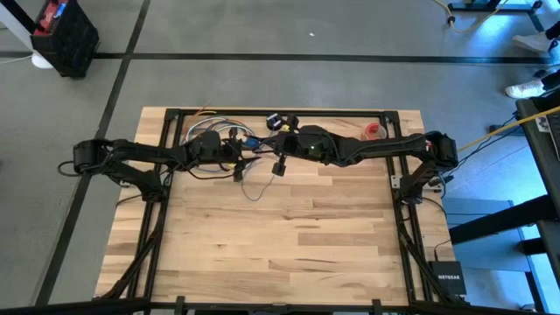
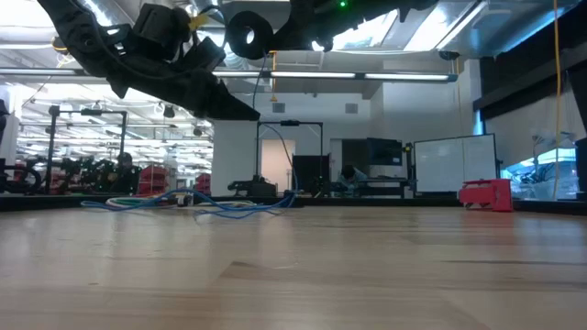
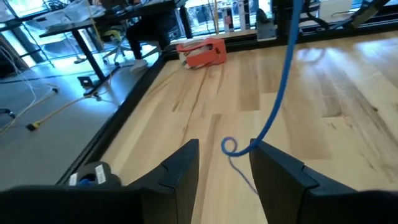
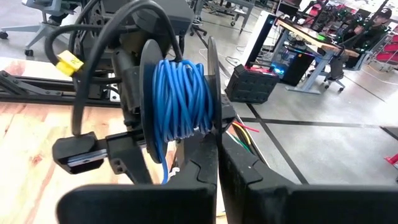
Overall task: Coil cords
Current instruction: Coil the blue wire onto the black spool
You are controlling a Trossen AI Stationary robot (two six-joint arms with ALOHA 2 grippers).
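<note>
Blue cord (image 4: 180,99), thin, is wound thick on a black round spool (image 4: 149,118) in the right wrist view, the only view showing the winding close up; the spool sits right in front of the right claw (image 4: 217,155), whose fingers look pressed together at the spool's rim, though I cannot tell if they actually pinch it. From above, both arms meet over the far middle of the wooden tabletop (image 1: 289,236), and a loose thin run of cord (image 1: 254,188) trails down in a loop onto the wood below them; colour is hard to read there. Left wrist view shows what the others do not: the left claw (image 3: 224,165) with fingers spread, a strand of cord (image 3: 280,87) hanging down between them and making a small curl well above the boards before running on down, touching neither finger as far as I can tell. Same view has a red object (image 3: 202,53) near the far edge. Low view shows the spool (image 2: 249,35) held high above the tabletop among the dark arm parts, a bundle of thicker multicoloured cables (image 2: 193,203) lying flat at the back, and the red object (image 2: 486,194) well apart to one side. High view places the cable bundle (image 1: 210,131) under the left arm.
</note>
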